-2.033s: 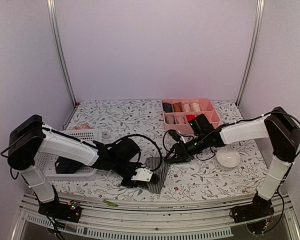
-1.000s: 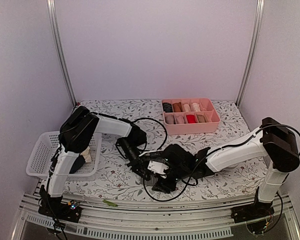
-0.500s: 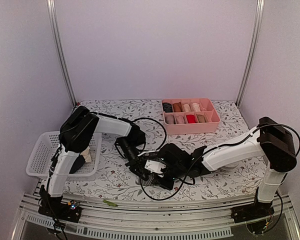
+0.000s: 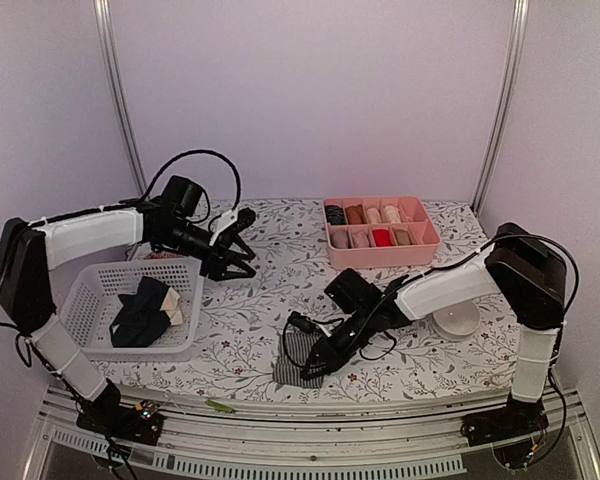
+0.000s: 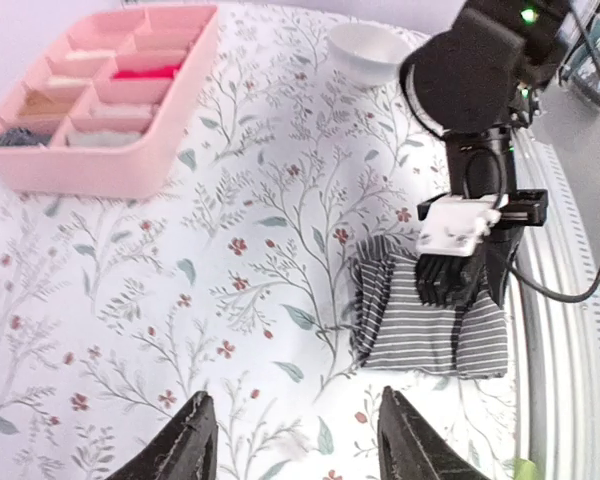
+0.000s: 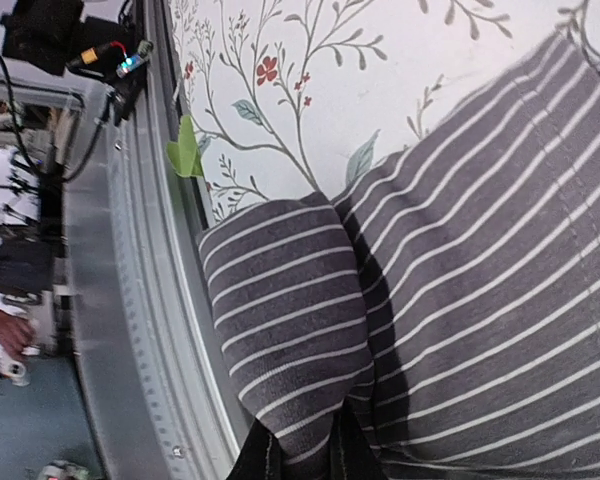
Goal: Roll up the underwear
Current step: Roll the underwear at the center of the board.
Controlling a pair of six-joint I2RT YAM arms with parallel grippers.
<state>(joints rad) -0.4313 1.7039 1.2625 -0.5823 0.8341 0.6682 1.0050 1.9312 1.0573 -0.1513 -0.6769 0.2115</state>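
The grey-and-white striped underwear (image 4: pixel 292 362) lies partly folded near the table's front edge, and it also shows in the left wrist view (image 5: pixel 410 330). My right gripper (image 4: pixel 317 366) is down on its near end. In the right wrist view the right gripper (image 6: pixel 300 462) is shut on a raised fold of the striped cloth (image 6: pixel 280 320). My left gripper (image 4: pixel 242 248) hangs open and empty above the table beside the basket's far corner, well away from the garment; its open tips (image 5: pixel 300 445) frame bare tablecloth.
A white mesh basket (image 4: pixel 80 300) at the left holds black and cream garments (image 4: pixel 145 310). A pink divided tray (image 4: pixel 380 262) with rolled pieces stands at the back right, and a white bowl (image 4: pixel 456 318) sits behind the right arm. The table's metal edge (image 6: pixel 130 300) runs close to the garment.
My left arm has pulled back from the striped underwear to the rear left and its gripper has opened. The right gripper has shut on the cloth's fold and moved slightly nearer the front.
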